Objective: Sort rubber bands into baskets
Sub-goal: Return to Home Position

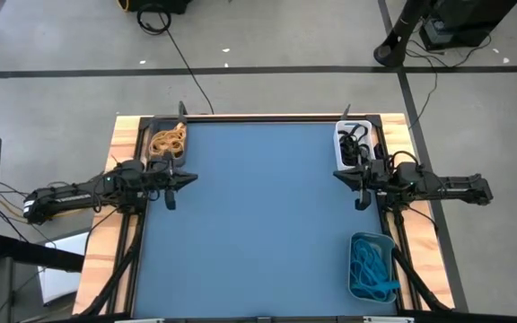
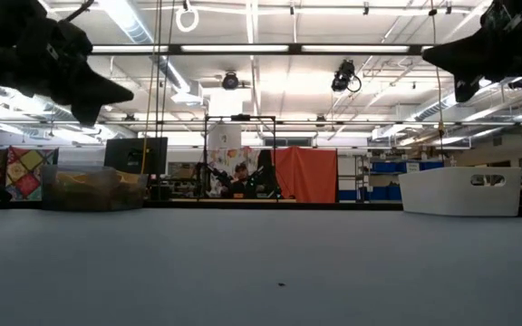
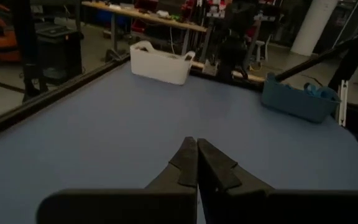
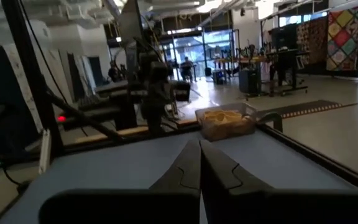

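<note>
Three baskets stand on the blue table. A dark basket [image 1: 168, 144] at the far left holds tan rubber bands [image 1: 167, 141]. A white basket [image 1: 352, 144] at the far right holds black bands. A grey-teal basket [image 1: 372, 266] at the near right holds blue bands [image 1: 372, 264]. My left gripper [image 1: 191, 179] is shut and empty, raised at the left edge beside the dark basket. My right gripper [image 1: 337, 176] is shut and empty, raised at the right edge beside the white basket. Both point toward the table's middle.
The blue mat [image 1: 258, 215] lies bare between the two grippers. Wooden frame rails [image 1: 124, 135] run along the table's edges. A black cable [image 1: 182, 58] crosses the floor beyond the far edge.
</note>
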